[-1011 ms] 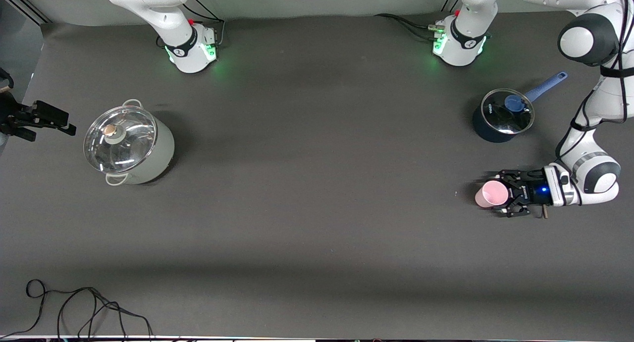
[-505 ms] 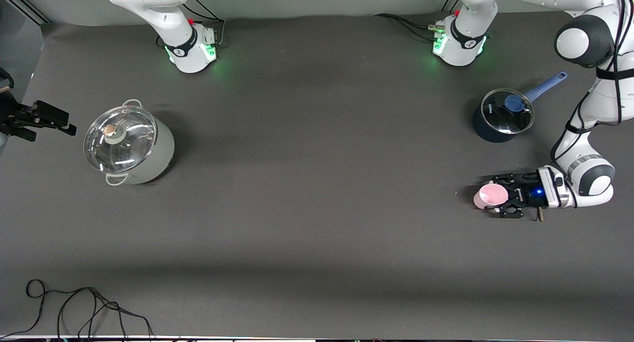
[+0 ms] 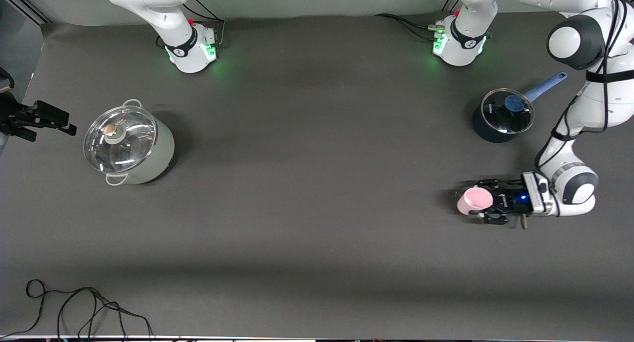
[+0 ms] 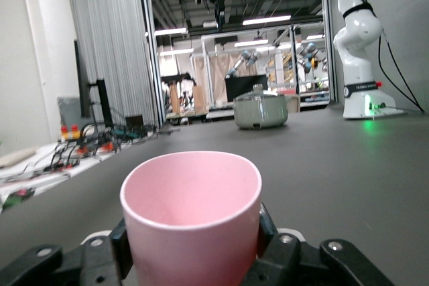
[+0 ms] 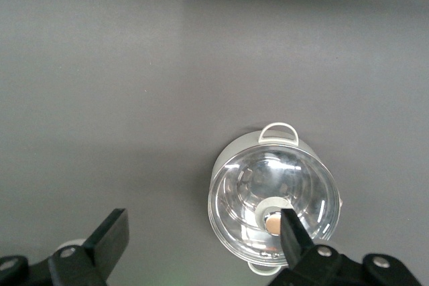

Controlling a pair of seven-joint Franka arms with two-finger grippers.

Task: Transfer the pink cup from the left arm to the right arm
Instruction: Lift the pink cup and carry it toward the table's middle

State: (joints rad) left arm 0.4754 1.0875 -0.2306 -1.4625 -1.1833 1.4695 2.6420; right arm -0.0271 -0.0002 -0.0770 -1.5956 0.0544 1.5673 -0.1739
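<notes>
My left hand (image 3: pixel 488 205) is clamped round the pink cup (image 3: pixel 474 200); light, slick, thin plastic. My right hand (image 5: pixel 201 246), wide open above the grey pot (image 5: pixel 273 195), should take its rim end

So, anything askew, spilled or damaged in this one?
Nothing stands out. The left gripper is shut on the pink cup, which looks whole. The grey lidded pot and the blue saucepan stand upright with lids on. The right gripper waits, open, high over the grey pot.
</notes>
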